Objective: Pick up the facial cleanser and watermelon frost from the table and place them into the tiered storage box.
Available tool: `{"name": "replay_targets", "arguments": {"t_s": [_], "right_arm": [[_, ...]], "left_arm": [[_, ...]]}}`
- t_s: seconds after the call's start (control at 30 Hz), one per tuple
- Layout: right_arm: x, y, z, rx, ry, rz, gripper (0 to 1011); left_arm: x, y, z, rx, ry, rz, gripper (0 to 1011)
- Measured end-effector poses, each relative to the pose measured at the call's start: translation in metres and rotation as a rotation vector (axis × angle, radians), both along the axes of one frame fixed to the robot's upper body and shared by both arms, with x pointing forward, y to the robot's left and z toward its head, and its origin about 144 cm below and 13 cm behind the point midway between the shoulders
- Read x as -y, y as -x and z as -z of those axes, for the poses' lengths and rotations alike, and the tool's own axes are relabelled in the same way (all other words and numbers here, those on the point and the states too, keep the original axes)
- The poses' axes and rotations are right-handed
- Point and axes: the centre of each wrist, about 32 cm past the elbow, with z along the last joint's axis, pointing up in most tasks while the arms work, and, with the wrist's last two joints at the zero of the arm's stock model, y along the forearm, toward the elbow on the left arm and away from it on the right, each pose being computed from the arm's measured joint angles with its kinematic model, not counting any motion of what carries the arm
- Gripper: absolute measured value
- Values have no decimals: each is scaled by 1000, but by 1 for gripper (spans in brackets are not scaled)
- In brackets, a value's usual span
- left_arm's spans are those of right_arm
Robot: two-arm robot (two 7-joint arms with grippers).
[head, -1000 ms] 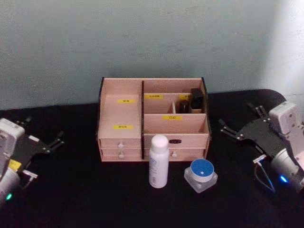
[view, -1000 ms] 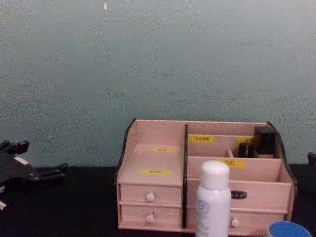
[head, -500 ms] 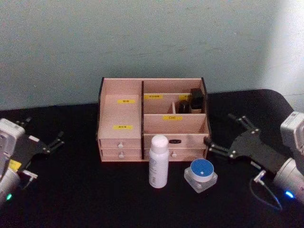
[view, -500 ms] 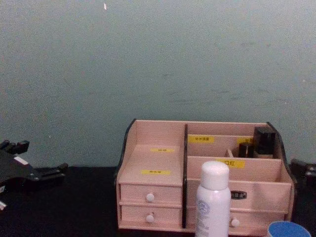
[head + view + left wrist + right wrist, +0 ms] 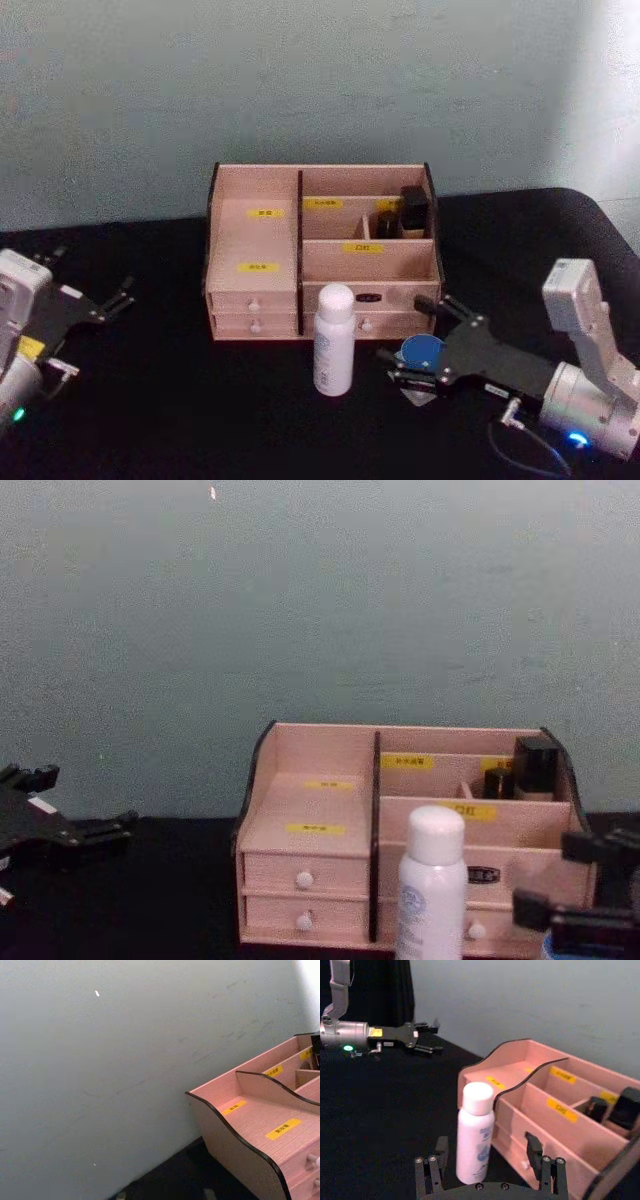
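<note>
Both spread wide: right gripper (image 5: pixel 402 328) passes above the blue-lidded jar (image 5: pixel 421 351); left gripper (image 5: pixel 88 275) stays well apart above the table (image 5: pixel 200 410).

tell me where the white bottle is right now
In the head view the white bottle stands upright at centre, before the tiered storage box, left of the blue-lidded jar.

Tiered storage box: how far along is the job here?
Nothing is placed yet. The white plastic bottle and the blue-lidded clear jar stand on the black table before the pale pink wooden storage box. The right gripper, open, passes above the jar. The left gripper sits at the left. Both placements remain.
</note>
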Motion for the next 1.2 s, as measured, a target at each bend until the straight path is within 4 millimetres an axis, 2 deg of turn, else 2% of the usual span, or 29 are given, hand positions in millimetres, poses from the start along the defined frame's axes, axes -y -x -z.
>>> {"name": "replay_targets", "arguments": {"t_s": [0.53,1.2], "right_arm": [[-21,-25,18,-89,-11,-70,1002],[-46,-50,21,-81,-27,-65,1002]], "left_arm": [[0,0,0,0,0,0,1001],[0,0,0,0,0,0,1001]]}}
